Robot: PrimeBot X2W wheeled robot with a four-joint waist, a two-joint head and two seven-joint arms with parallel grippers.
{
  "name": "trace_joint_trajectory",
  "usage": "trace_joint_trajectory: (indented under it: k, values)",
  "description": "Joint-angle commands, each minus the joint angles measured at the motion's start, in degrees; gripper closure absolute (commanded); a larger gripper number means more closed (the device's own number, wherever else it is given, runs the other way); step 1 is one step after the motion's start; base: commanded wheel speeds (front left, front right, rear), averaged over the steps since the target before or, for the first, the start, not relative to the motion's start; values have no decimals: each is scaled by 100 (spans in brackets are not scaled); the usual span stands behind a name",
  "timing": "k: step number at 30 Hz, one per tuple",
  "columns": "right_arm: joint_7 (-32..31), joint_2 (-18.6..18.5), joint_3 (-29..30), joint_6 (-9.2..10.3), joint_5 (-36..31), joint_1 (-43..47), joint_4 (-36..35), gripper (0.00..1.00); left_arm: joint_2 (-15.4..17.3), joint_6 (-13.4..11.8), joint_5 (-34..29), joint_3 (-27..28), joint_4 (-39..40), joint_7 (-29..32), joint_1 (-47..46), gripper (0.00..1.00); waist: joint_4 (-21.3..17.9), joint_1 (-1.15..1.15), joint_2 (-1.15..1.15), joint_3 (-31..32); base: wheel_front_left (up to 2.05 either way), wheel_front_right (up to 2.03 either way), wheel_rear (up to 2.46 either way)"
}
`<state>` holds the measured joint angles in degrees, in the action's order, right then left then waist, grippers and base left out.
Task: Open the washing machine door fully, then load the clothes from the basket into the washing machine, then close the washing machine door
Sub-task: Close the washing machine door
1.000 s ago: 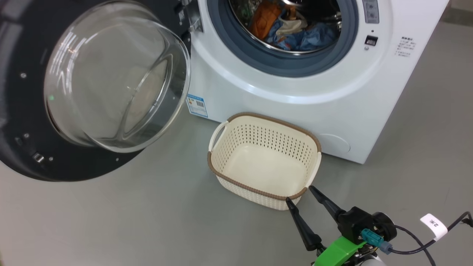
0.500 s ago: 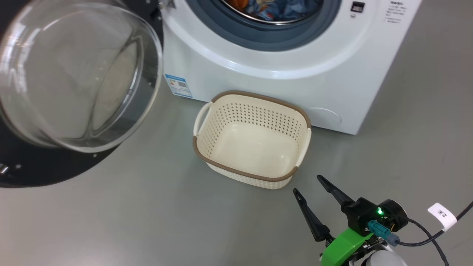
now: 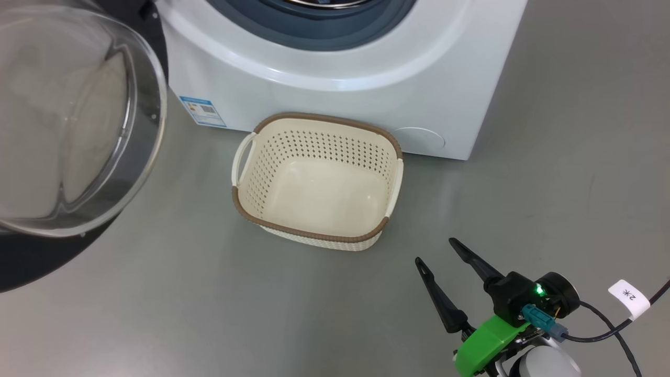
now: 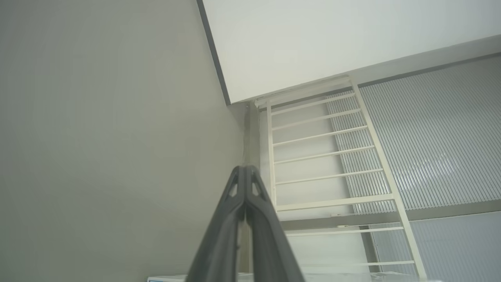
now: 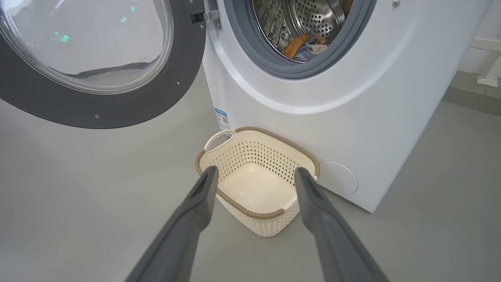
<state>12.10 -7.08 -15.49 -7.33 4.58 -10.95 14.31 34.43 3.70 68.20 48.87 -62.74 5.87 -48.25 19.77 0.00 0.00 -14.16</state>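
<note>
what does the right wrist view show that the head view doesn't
Right wrist view: the steel drum with the clothes lying inside it. Head view: the green bracket behind the right pincer, and a white tag on its cable. Shared: the empty basket on the floor, the washing machine, its open door, and the right pincer with its fingers apart.

— How's the right claw (image 3: 435,250) standing?
— Spread wide and empty, its two dark fingers (image 3: 438,296) angled up and a little left. Right behind it sit a black housing (image 3: 510,298) with a green light lit and a green bracket (image 3: 487,343).
— And the left claw (image 4: 244,169)?
— Fingers pressed together tip to tip, gripping nothing.
</note>
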Motion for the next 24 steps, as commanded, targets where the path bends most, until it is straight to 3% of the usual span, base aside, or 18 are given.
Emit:
trace_joint_trajectory:
  k: [1, 11, 24]
  values:
    - [24, 41, -137, -16, -68, -110, -136, 0, 502, 21, -69, -79, -6, 130, -30, 100, -57, 0, 0, -43, 0, 0, 0]
    - [73, 76, -154, -16, -62, -125, -44, 0, 471, 247, -150, -421, -446, 762, -147, 100, -109, 0, 0, 40, 0, 0, 0]
    - [119, 133, -213, -16, -49, -61, 55, 0, 310, 355, -109, -687, -501, 1642, -115, 100, -98, 0, 0, 218, 0, 0, 0]
